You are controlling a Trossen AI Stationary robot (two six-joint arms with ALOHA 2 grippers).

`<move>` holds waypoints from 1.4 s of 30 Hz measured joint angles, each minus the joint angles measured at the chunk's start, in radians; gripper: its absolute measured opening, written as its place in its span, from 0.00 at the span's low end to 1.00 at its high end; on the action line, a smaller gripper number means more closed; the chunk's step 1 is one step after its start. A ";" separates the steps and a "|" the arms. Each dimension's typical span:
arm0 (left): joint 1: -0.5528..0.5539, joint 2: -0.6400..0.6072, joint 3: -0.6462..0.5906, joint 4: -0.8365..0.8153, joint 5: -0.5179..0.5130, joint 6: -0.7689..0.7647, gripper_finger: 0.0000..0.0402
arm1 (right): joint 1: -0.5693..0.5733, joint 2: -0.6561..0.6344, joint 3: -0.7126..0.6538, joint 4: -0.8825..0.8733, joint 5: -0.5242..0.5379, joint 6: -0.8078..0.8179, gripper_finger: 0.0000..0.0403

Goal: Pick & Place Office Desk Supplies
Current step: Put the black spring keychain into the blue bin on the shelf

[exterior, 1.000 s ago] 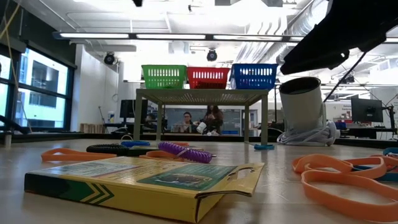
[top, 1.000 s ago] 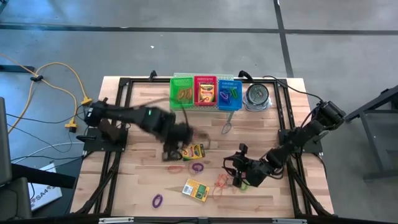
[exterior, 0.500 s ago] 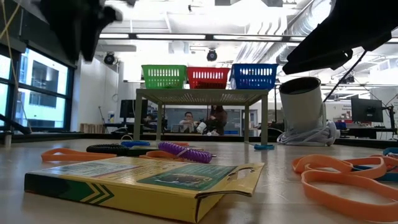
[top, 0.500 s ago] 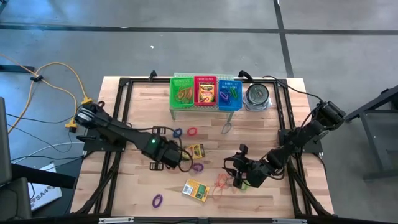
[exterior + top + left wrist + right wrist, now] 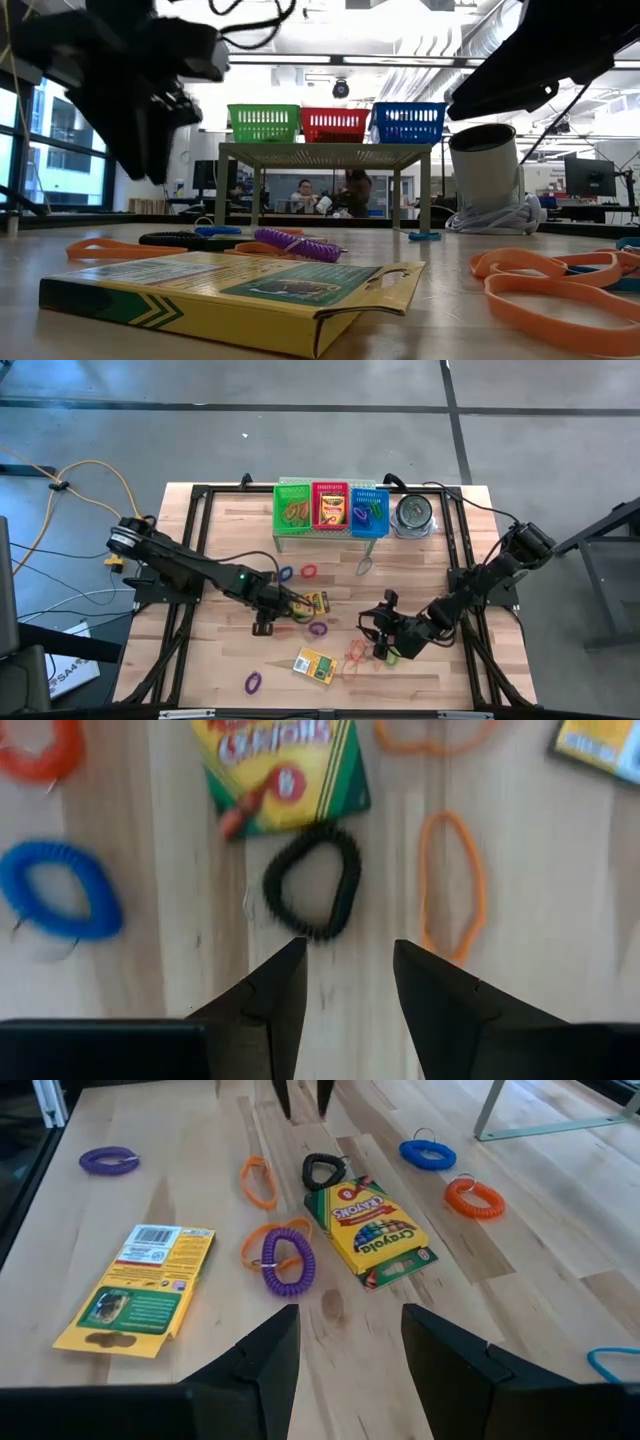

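A black coiled loop (image 5: 312, 883) lay flat on the wooden table (image 5: 220, 660), touching the bottom edge of a face-up crayon box (image 5: 282, 768) near the table's middle. And there was the left gripper (image 5: 348, 982), poised right above that loop, fingers parted and grasping nothing, the loop sitting just ahead of the gap. A blue coil (image 5: 60, 902) and a red one (image 5: 38, 746) lay to one side of it, a thin orange band (image 5: 452, 880) to the other.

Over on the right, the right gripper (image 5: 345, 1345) hung low over the table's front right, jaws apart and empty too. Ahead of it sat a purple coil (image 5: 288, 1261) on an orange band, and a second crayon box (image 5: 140, 1287) lying back-side up, with another purple loop (image 5: 108, 1160) farther off.

At the back, the green basket (image 5: 293, 508), red basket (image 5: 330, 507) and blue basket (image 5: 368, 512) stood in a row on their stand, with the metal tin (image 5: 413, 513) just beside them.
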 joint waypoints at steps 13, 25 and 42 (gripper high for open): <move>-0.003 0.133 -0.001 0.053 0.001 -0.028 0.36 | 0.000 0.000 0.000 0.003 -0.001 0.000 0.41; -0.080 0.190 -0.001 0.092 -0.052 0.099 0.36 | 0.000 0.000 0.000 0.001 -0.001 0.001 0.41; -0.071 0.291 0.002 0.073 -0.064 0.084 0.06 | 0.000 0.000 0.000 0.005 -0.007 0.008 0.41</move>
